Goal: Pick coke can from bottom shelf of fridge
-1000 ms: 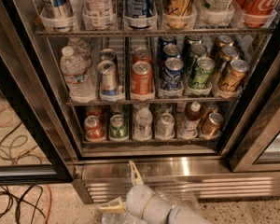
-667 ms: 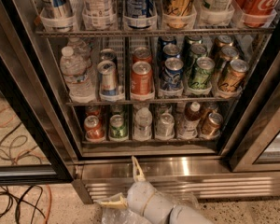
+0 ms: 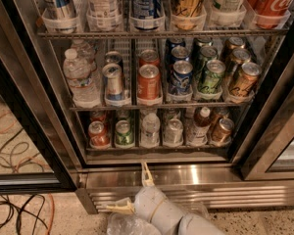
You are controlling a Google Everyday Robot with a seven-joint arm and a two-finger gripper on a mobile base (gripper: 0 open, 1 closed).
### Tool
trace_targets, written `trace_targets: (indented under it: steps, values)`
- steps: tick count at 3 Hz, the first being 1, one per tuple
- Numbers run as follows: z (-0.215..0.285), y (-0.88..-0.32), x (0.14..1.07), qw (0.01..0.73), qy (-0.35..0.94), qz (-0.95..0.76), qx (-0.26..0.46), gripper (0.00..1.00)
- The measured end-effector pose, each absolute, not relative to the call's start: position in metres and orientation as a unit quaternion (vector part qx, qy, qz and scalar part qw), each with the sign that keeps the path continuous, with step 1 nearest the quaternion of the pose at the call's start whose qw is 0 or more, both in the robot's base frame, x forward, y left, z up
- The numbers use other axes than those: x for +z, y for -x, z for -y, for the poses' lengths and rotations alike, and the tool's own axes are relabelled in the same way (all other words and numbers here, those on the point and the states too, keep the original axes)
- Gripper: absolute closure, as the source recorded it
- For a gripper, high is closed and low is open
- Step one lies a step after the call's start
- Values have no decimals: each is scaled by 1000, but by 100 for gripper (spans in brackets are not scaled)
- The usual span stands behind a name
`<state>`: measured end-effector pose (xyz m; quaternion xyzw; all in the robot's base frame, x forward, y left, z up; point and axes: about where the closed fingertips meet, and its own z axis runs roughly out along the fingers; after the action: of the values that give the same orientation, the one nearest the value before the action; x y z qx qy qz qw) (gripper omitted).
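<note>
The fridge [image 3: 196, 173] stands open in front of me, with wire racks of cans and bottles. The coke can [image 3: 98, 134], small and red with a silver top, stands at the far left of the bottom shelf [image 3: 157, 149] in a clear tray. A green can [image 3: 123, 132] is right beside it. My gripper [image 3: 132, 192] is low in the view, in front of the steel base and below the shelf, to the right of the coke can. Its pale fingers [image 3: 146, 174] are spread apart and hold nothing.
The black-framed glass door [image 3: 24, 131] hangs open at the left and another door frame [image 3: 269, 146] stands at the right. On the bottom shelf are also a white bottle [image 3: 150, 129], a silver can [image 3: 173, 131], a dark bottle [image 3: 200, 126] and a bronze can [image 3: 221, 131]. Cables [image 3: 19, 209] lie on the floor at the left.
The gripper has edged up and slightly right toward the fridge base, still open. The cans and shelves have not moved.
</note>
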<state>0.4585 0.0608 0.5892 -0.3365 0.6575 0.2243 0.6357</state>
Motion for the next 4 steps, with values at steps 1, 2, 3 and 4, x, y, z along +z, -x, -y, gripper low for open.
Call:
trace_targets:
  steps: [1, 2, 3, 4]
  values:
    - [-71, -464, 592, 649, 339, -640, 234, 0]
    - [-96, -491, 598, 678, 323, -614, 243, 0]
    - [-96, -491, 598, 678, 323, -614, 243, 0]
    - [-98, -495, 600, 688, 320, -605, 240, 0]
